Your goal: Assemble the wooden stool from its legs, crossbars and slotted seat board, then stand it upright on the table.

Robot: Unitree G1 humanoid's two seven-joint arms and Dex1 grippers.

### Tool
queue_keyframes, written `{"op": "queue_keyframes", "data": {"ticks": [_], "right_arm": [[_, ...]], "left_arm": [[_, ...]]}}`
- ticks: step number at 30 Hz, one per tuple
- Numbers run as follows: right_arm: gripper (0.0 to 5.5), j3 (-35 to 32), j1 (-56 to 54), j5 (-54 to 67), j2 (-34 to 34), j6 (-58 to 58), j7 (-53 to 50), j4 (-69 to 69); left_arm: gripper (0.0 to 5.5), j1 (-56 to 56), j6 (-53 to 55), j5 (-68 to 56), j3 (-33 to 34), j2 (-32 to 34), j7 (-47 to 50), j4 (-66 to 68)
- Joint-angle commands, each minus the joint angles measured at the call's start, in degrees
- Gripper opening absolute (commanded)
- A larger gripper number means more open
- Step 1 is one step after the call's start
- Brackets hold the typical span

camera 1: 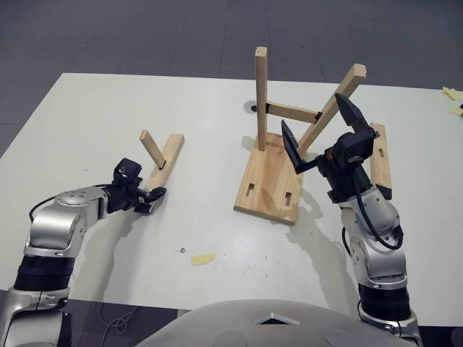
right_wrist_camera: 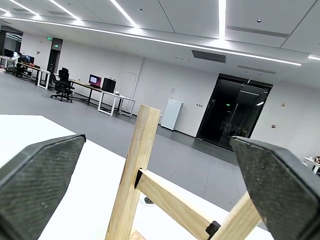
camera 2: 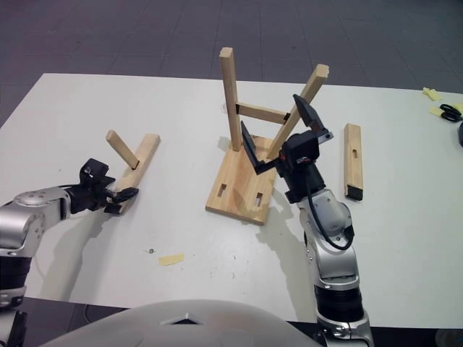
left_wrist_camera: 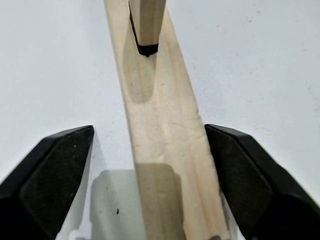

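"Stool [camera 1: 278, 163] trouble, from the fingers outward: what worries you?"

"The left gripper [camera 1: 152, 199] has its fingers [left_wrist_camera: 50, 175] spread either side of the near end of the flat leg [camera 1: 168, 155], not pinching it. A grip so close to the end could, I judge, let the leg swing. Its crossbar stub [camera 1: 152, 148], sticking up at a slant, might work loose."

"And the other side?"

"The right gripper [camera 1: 311, 110] is raised with its fingers [camera 1: 291, 148] spread wide and holding nothing. From the head they bracket the tilted leg [camera 1: 340, 97]. A nudge there could lever that leg out of the seat board [camera 1: 268, 191] or tip the frame."

"How does the stool look?"

"Half built and upside down, mid-table [camera 1: 87, 108]. The seat board lies flat, and the upright leg [camera 1: 261, 94] and tilted leg rise from its far end, joined by a crossbar [camera 1: 293, 112]. The two near slots [camera 1: 249, 190] are empty. A loose leg [camera 1: 380, 155] lies just beside the right arm."
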Motion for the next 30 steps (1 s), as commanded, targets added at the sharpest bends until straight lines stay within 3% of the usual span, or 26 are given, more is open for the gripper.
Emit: {"op": "queue_keyframes", "data": {"ticks": [1, 9, 12, 16, 18, 20, 23, 27, 30], "right_arm": [[5.4, 0.66, 0.0, -0.7, 1.04, -0.08, -0.97, -0.53], [5.4, 1.03, 0.4, -2.22, 2.52, -1.02, -2.72, 0.01], [5.4, 0.68, -0.25, -2.59, 3.06, -1.11, -3.49, 0.42], [5.4, 0.23, -1.31, -2.58, 2.89, -1.6, -3.52, 1.34], [5.4, -0.74, -2.83, -0.48, 3.44, -0.68, -3.53, 1.32], [5.4, -2.6, -5.35, 5.83, 5.45, 3.22, -3.87, 0.15], [5.4, -6.29, -9.9, 22.6, 7.81, 13.18, -4.59, -2.35], [5.4, -10.6, -16.41, 47.58, 7.6, 23.33, -6.84, -4.12], [5.4, -13.13, -21.54, 57.04, 8.09, 25.35, -12.17, -2.86]], "left_arm": [[3.38, -2.85, 2.06, 2.06, -2.74, 2.53, -4.58, 6.19], [2.07, -6.65, -0.99, 5.38, -5.14, 3.55, -9.07, 9.28], [2.05, -7.91, -1.92, 5.84, -4.56, 2.54, -8.85, 8.92], [2.05, -9.74, -5.81, 6.41, 1.33, -0.85, -3.05, 9.0], [2.05, -12.69, -12.49, 6.74, 8.27, -5.46, 5.87, 8.58], [2.05, -16.01, -18.86, 4.04, 13.97, -10.89, 11.27, 4.02], [2.05, -22.19, -19.62, -2.27, 16.97, -16.43, 13.9, -5.93], [2.05, -26.82, -20.02, -5.47, 13.61, -15.59, 8.99, -12.54], [2.05, -24.75, -22.15, -4.42, 8.58, -13.29, 1.96, -15.43]]}}
